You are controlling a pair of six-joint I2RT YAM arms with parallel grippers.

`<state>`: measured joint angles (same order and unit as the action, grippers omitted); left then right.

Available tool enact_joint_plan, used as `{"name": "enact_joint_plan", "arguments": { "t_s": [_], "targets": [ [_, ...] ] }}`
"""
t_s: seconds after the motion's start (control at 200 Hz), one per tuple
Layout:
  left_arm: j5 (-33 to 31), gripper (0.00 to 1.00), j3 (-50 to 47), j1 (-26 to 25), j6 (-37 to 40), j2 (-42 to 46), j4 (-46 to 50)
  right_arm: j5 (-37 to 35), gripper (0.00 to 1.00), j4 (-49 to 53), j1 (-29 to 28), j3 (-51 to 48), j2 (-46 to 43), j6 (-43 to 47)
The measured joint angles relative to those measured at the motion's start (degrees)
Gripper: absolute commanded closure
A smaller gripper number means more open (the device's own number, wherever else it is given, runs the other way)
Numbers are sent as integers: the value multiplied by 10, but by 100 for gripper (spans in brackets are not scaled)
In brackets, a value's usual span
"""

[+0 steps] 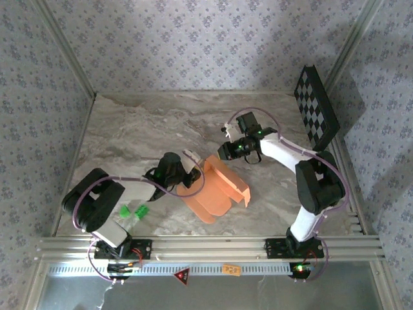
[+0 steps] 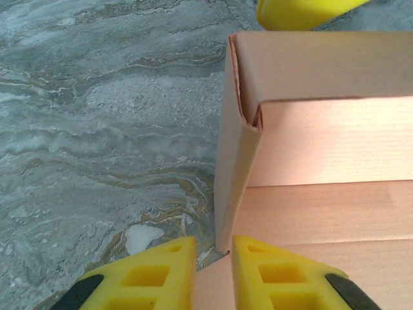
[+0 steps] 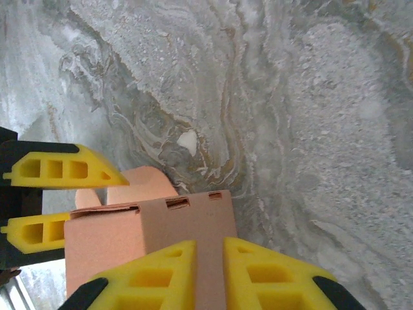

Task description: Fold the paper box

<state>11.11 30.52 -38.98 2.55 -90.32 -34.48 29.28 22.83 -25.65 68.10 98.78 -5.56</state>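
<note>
From the top external camera, the paper box [image 1: 216, 188] is sitting on the marbled surface [image 1: 129, 142] between the two arms, partly folded, with one wall standing up along its right side. The left gripper [image 1: 193, 170] is sitting at the box's left edge, and the right gripper [image 1: 224, 154] is hanging at its far edge. Two small green pieces [image 1: 132, 213] are lying near the left arm's base, well apart from the box, and a checkerboard panel [image 1: 316, 106] is leaning at the far right wall. In the left wrist view, the left gripper's yellow fingers [image 2: 158, 278] are standing close together with only a narrow gap. The lower end of an upright box wall is running down into that gap, but I cannot tell whether the pads are pressing on it. A yellow fingertip of the other gripper is showing just past the box's far edge. In the right wrist view, the right gripper's fingers [image 3: 271, 278] are likewise standing nearly together, in front of a box panel, not around it. The left gripper's two fingers are showing at the left, just beside the box.
</note>
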Motion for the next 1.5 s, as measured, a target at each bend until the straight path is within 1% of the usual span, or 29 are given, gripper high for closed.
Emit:
{"name": "enact_joint_plan", "arguments": {
  "t_s": [0.09, 0.165, 0.25, 0.34, 0.465, 0.69, 0.9, 1.229, 1.499],
  "targets": [
    [5, 79, 3, 4, 0, -2, 1, -15, 70, 9, 0, 0, -16, 4],
    [12, 80, 6, 8, 0, -2, 0, -14, 66, 13, 0, 0, -34, 7],
    [17, 80, 9, 13, 0, -4, 0, 5, 61, 15, 0, 3, -44, 6],
    [25, 81, 12, 17, 0, -11, 0, 28, 57, 14, 0, 6, -42, 5],
    [36, 81, 16, 22, 0, -20, 0, 51, 58, 14, -6, 8, -30, 4],
    [49, 82, 16, 24, 0, -25, -1, 64, 63, 14, -11, 10, 13, 4],
    [59, 82, 16, 30, 0, -43, -1, 71, 66, 17, -19, 18, 19, 5],
    [68, 83, 24, 33, 0, -62, -2, 77, 67, 18, -24, 19, 24, 5],
    [76, 86, 37, 34, 0, -75, -2, 79, 67, 19, -24, 23, 27, 6]
  ]
}}
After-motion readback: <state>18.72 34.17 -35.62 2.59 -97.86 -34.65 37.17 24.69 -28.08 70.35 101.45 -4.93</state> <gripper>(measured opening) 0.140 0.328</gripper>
